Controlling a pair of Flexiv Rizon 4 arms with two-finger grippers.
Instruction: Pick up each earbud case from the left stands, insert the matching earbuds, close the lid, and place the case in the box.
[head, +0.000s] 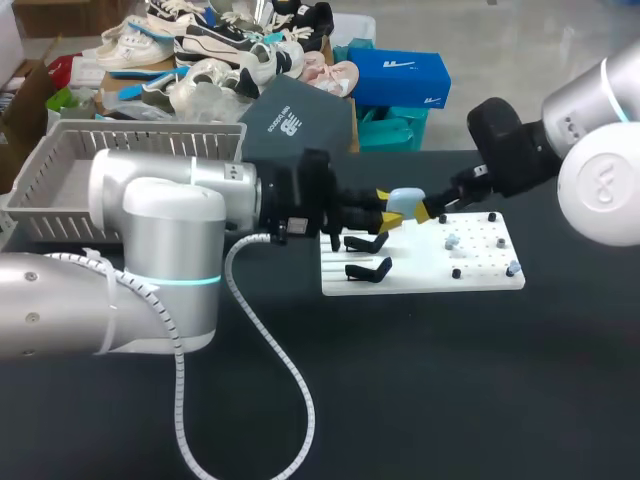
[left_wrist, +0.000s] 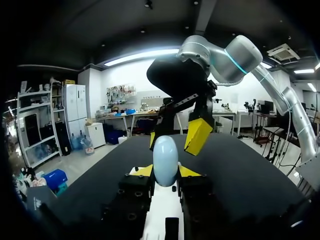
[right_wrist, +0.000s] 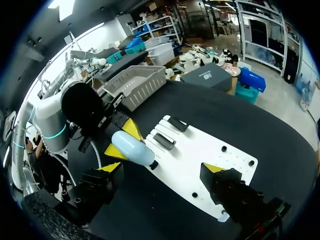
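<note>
My left gripper (head: 390, 208) is shut on a pale blue earbud case (head: 405, 199), held in the air over the white board (head: 420, 278). In the left wrist view the case (left_wrist: 165, 161) stands between my yellow fingertips (left_wrist: 145, 171). My right gripper (head: 432, 208) is right at the case, open, with its yellow fingers (left_wrist: 199, 136) on either side of the case's far end. In the right wrist view the case (right_wrist: 132, 147) hangs ahead of my wide-open right gripper (right_wrist: 161, 168). Two black stands (head: 366, 243) on the board are bare. Small pale earbuds (head: 452, 241) sit among the board's pegs.
A grey mesh basket (head: 60, 170) stands at the back left, behind my left arm. A dark box (head: 295, 115) lies at the back edge. My left arm's white cable (head: 270, 350) loops over the black tabletop in front.
</note>
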